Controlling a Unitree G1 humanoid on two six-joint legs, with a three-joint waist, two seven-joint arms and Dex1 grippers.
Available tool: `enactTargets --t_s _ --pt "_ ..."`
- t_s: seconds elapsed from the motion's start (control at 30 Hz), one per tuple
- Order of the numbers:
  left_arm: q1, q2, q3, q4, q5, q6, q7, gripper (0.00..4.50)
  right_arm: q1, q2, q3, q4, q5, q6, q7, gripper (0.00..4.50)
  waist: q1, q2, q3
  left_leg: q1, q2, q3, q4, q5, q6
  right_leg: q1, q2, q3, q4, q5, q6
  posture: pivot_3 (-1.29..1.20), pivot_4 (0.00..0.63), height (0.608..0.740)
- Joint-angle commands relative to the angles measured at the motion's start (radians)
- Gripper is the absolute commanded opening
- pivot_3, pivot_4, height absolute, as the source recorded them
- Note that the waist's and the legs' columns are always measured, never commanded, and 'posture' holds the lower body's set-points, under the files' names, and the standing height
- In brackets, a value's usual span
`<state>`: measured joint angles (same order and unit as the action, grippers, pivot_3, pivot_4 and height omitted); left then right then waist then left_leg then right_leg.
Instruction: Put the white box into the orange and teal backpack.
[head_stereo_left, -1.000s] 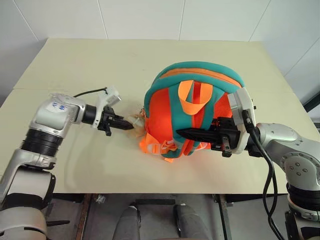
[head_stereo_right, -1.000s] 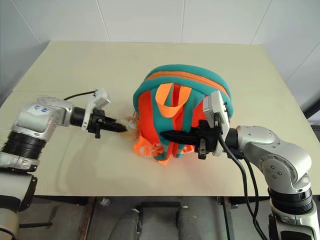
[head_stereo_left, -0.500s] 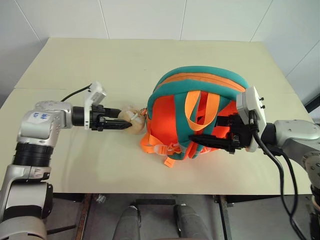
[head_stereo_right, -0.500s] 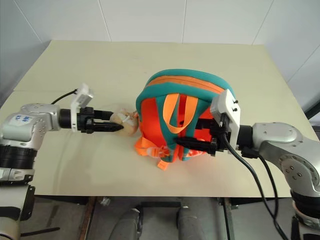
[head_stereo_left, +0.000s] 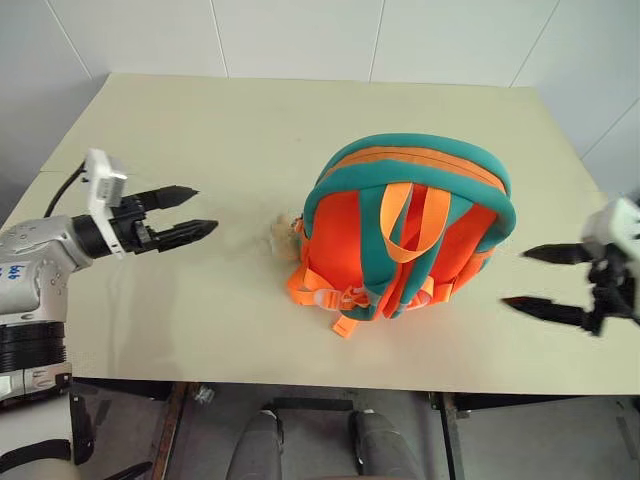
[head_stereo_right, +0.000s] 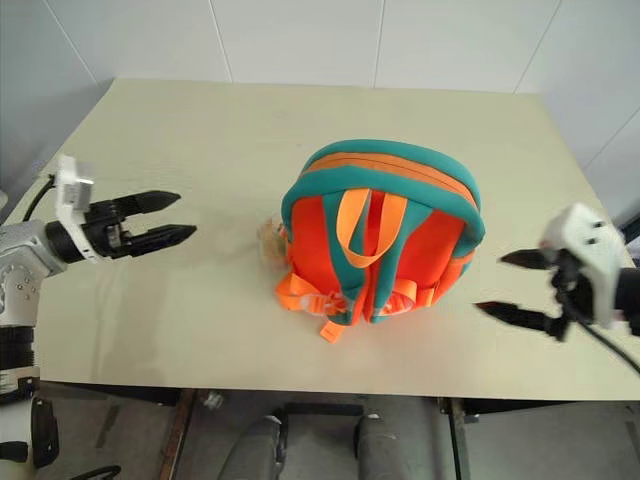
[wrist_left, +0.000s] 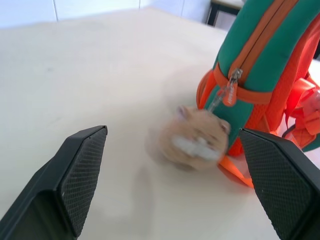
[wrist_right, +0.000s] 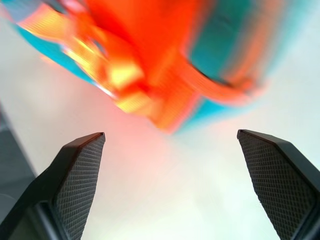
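Orange and teal backpack (head_stereo_left: 408, 235) stands zipped mid-table (head_stereo_left: 200, 130), nearer front edge, plush bear (wrist_left: 195, 140) at its left side; L gripper (head_stereo_left: 185, 212) & R gripper (head_stereo_left: 545, 280) both w/ jaws wide, holding nothing, apart from it.

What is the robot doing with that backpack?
Right now it isn't holding anything. The orange and teal backpack stands on the table, zipped shut, with its little plush bear beside it. The left end effector and right end effector hang open on either side of the bag, not touching it. The white box it should pack can't be seen, so it may be inside.
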<state>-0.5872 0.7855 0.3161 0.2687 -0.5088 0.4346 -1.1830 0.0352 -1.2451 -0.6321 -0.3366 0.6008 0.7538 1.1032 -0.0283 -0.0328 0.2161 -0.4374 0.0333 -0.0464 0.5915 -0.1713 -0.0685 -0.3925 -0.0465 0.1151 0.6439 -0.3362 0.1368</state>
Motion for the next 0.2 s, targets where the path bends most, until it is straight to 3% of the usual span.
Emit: enactTargets --t_s 0.03,0.2 --pt "-0.020 -0.019 0.021 0.000 -0.044 -0.060 -0.038 4.50 -0.034 0.053 -0.065 0.043 -0.004 -0.066 -0.004 4.48 -0.001 0.000 0.000 0.000 0.000 0.000 0.000 0.000 0.000 0.000 0.000 0.000 0.000 0.000 0.000 0.00 0.150 0.740" --pt "-0.025 -0.033 0.028 0.009 -0.071 -0.087 -0.070 4.50 -0.074 0.120 -0.045 0.040 0.018 -0.078 -0.038 4.48 -0.005 -0.001 0.000 0.000 0.000 0.000 0.000 0.000 0.000 0.000 0.001 0.001 0.001 0.002 0.003 0.00 0.150 0.740"
